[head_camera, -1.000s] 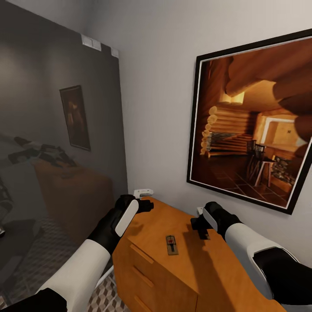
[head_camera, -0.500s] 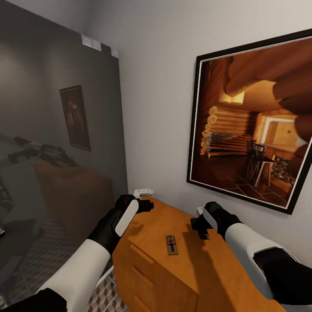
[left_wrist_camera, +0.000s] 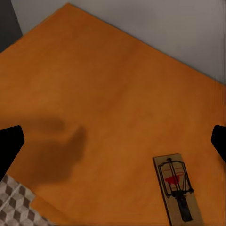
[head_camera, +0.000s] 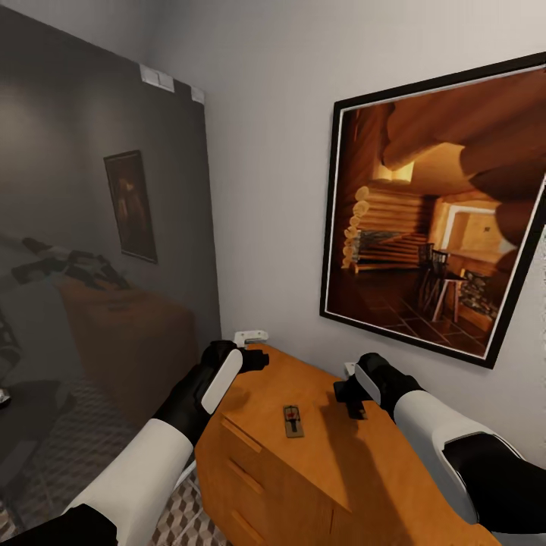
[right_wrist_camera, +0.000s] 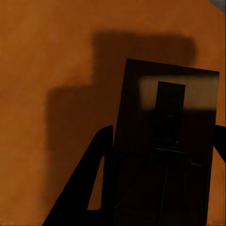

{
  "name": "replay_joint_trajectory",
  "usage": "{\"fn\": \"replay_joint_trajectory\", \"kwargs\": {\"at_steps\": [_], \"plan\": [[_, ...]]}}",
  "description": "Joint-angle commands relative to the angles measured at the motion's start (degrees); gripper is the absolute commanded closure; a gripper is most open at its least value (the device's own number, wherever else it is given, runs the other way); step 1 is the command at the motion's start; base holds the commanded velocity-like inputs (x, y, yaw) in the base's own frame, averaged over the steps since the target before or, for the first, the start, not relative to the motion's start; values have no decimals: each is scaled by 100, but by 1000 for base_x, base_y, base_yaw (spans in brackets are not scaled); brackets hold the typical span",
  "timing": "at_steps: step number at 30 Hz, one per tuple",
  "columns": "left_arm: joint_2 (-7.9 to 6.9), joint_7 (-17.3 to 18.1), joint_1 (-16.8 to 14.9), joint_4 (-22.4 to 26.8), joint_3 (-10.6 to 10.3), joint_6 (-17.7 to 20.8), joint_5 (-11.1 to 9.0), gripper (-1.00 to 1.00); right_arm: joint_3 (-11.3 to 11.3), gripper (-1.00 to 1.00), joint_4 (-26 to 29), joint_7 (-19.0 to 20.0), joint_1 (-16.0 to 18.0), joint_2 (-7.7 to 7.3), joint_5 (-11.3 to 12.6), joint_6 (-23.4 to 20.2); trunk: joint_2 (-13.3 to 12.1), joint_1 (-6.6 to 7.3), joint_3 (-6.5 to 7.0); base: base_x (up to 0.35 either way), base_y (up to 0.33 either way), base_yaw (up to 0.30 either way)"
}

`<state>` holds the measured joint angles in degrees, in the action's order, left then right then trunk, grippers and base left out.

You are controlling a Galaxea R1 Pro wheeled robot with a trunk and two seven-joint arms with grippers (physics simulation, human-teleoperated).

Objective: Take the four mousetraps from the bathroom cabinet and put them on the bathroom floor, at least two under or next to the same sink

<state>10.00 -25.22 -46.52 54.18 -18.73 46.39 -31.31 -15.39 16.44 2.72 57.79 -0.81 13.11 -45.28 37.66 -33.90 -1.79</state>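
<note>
View shifted; right hand (head_camera: pixel 350 402) grips mousetrap (right_wrist_camera: pixel 165 146).

I'm looking into a room of a home, rendered in simulation. Plain pale walls meet in a corner, and a large black-framed picture (head_camera: pixel 436 220) of a log-cabin interior hangs on the wall ahead of me, the sort of decoration a house has. Below it stands a low orange-brown wooden cabinet (head_camera: pixel 318 462) with drawer fronts, ordinary household furniture. The floor (head_camera: pixel 182 523) beside it is tiled in a brown, beige and white cube pattern, which suggests a bathroom. To my left a big dark reflective panel (head_camera: pixel 98 250) mirrors the cabinet and a small framed picture.
</note>
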Motion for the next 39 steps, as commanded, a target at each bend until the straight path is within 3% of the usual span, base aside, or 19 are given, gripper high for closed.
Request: {"fn": "replay_joint_trajectory", "kwargs": {"at_steps": [1, 17, 20, 26, 30, 39], "plan": [[0, -56, -6, 5, -8, 10, -58, -100, -43, 100, 9, 27, 5, -7, 16, -24, 10, -1, -12, -78, -66, 0], [0, -118, -6, -22, -8, 85, -42, -100, -43, 100, 9, 27, 5, -7, 13, -24, 10, -1, -12, -11, -9, 0], [0, -279, -4, -70, -11, 84, -42, -100, -43, 100, 9, 27, 5, -7, 11, -24, 10, -1, -12, 0, 0, 0], [0, -1164, -3, -366, -17, 24, -50, -100, -43, 100, 9, 20, 5, -7, 8, -19, 10, -1, -12, 0, 0, 0], [0, -1551, -4, -404, -17, -2, -56, -100, -43, 100, 9, 19, 5, -7, 8, -17, 10, -1, -12, 0, 0, 0], [0, -1665, -6, -417, -3, -107, -102, -100, -46, 100, 9, 18, 5, -7, 8, -16, 10, -1, -12, 0, 0, 0]]}}
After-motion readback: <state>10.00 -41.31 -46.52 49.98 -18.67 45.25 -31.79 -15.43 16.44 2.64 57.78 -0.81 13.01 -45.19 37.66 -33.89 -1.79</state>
